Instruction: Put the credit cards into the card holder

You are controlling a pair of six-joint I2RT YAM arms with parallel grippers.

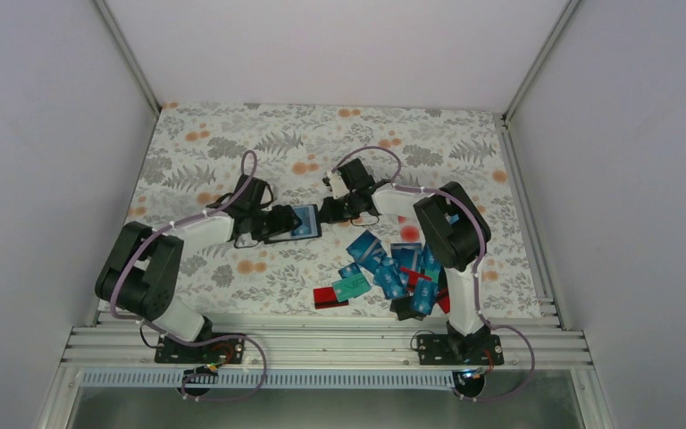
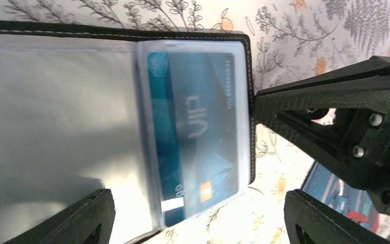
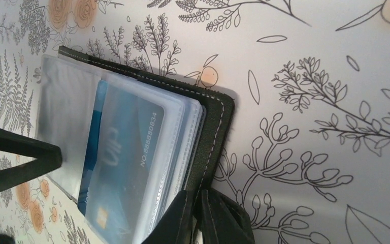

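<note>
Right now the left fingers (image 1: 271, 223) are spread wide and hold nothing; in the left wrist view their two black tips sit at the bottom corners with the card holder (image 2: 117, 101) lying open between and ahead of them. Whether either tip touches the holder's clear sleeves cannot be told. The right fingers (image 3: 210, 218) are pressed together on the stitched black cover at the holder's edge, pinching it from the side opposite the left arm. The card holder lies flat on the flowered table (image 1: 232, 143), near the middle, directly between the two sets of fingers. Its black cover faces down and its clear plastic sleeves face up. A blue card (image 2: 203, 122) printed with "VIP" and a row of digits sits inside one sleeve on the half nearer the right fingers. The other half shows only pale, cloudy plastic. The rest of the credit cards (image 1: 389, 266) lie in a loose heap on the table, closer to the arm bases and beside the right arm, well apart from the holder. They are mostly blue, with a teal card (image 1: 351, 286) and a red card (image 1: 326, 298) at the heap's left edge.
</note>
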